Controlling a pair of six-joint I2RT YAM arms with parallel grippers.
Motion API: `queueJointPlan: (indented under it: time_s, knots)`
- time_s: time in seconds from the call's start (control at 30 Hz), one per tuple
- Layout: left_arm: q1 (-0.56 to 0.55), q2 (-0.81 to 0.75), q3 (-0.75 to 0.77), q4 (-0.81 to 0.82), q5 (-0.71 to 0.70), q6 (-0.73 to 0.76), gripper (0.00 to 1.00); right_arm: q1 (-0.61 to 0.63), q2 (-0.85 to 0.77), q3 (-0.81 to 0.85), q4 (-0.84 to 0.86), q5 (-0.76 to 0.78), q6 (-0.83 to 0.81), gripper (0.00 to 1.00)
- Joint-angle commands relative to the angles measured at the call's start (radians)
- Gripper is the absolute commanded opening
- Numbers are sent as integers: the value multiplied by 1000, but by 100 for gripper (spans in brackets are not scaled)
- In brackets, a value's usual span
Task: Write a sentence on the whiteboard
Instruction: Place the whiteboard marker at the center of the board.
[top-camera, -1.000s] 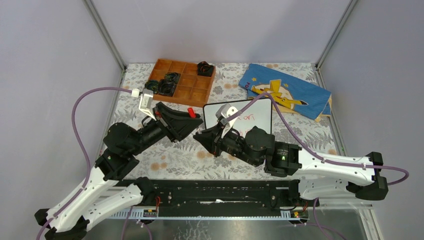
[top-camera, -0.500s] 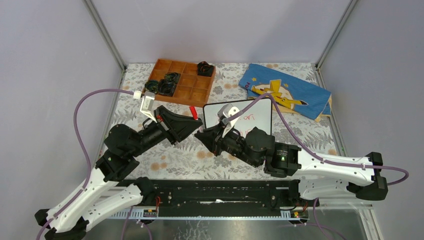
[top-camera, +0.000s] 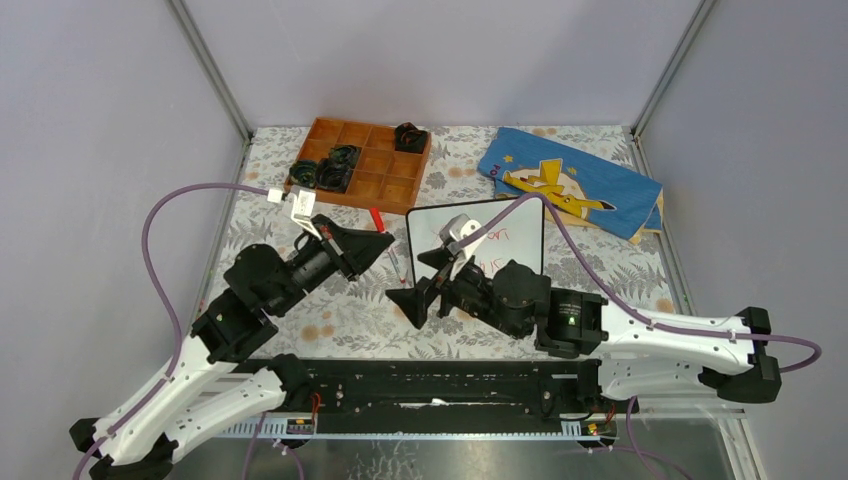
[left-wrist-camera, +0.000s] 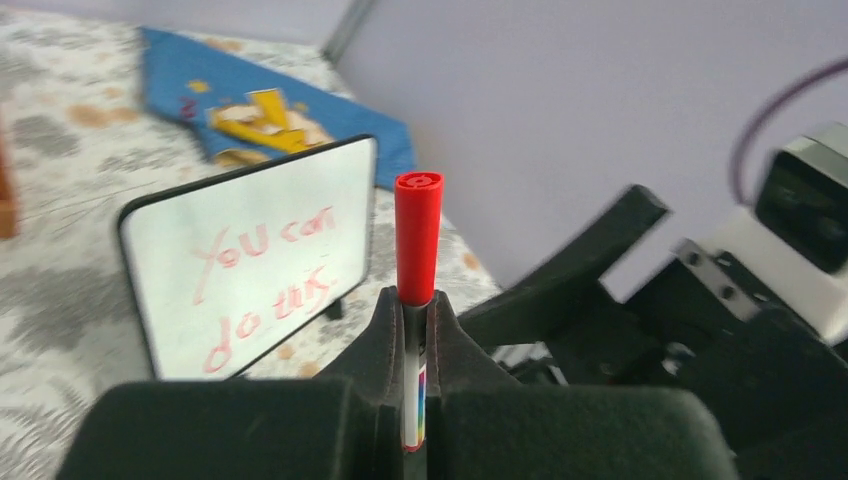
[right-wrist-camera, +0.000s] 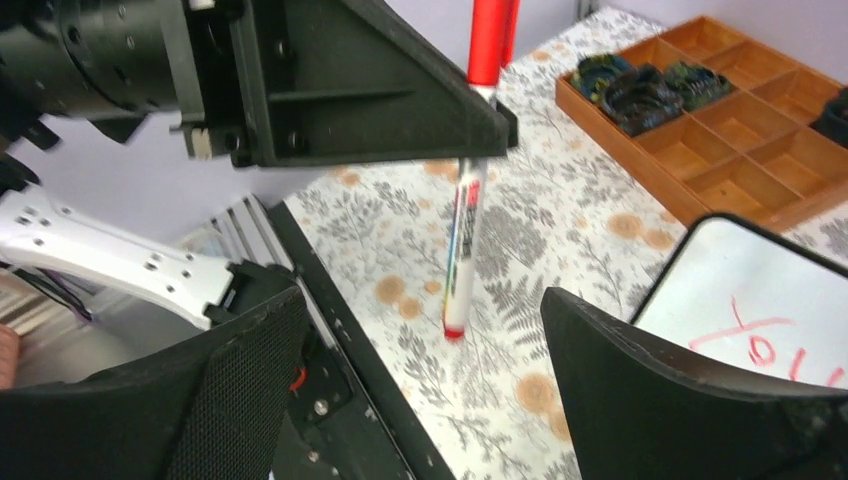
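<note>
Left gripper clamped on red-capped white marker; right gripper spread wide, empty. Small black-framed glossy whiteboard upright just beyond, red handwritten sentence on it. Risk: close right arm bumps board, toppling it.

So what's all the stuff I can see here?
whiteboard: one, white with black frame, standing mid-table.
sentence: one, red, two lines on the whiteboard.
marker: one, white with red cap, in the left gripper.
wooden tray: one, brown, far left.
black items: a few, in the wooden tray.
cloth: one, blue with yellow figure, far right.
table cover: one, grey flowery, under everything.
cables: two, purple, one per arm.
left gripper: one, black, shut on the marker.
right gripper: one, black, open beside the marker.
</note>
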Motion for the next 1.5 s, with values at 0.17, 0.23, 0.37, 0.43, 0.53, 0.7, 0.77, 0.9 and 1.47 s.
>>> queueJointPlan:
  time_s: [0.17, 0.23, 0.37, 0.43, 0.53, 0.7, 0.77, 0.9, 1.47]
  knots:
    - [0, 119, -3, -367, -446, 28, 0, -1, -214, -173, -115, 170, 31, 93]
    - [13, 190, -29, -380, -468, 22, 0, -1, -252, -216, -123, 210, 41, 92]
    - [137, 337, -64, -365, -354, 13, 0, -1, -300, -265, -130, 274, 61, 92]
    - [239, 425, -75, -338, -259, 10, 0, -1, -309, -279, -139, 294, 68, 92]
    - [379, 532, -89, -284, -109, -2, 0, -1, -318, -295, -149, 311, 73, 92]
    - [464, 691, -62, -251, -12, -7, 0, -1, -341, -317, -162, 315, 83, 92]
    - [466, 739, -57, -253, -12, 9, 0, -1, -358, -324, -170, 318, 85, 92]
    - [469, 814, -55, -265, 27, 77, 0, -1, -396, -339, -191, 331, 87, 92]
    - [468, 919, -67, -232, -32, 134, 0, -1, -369, -347, -159, 337, 80, 91]
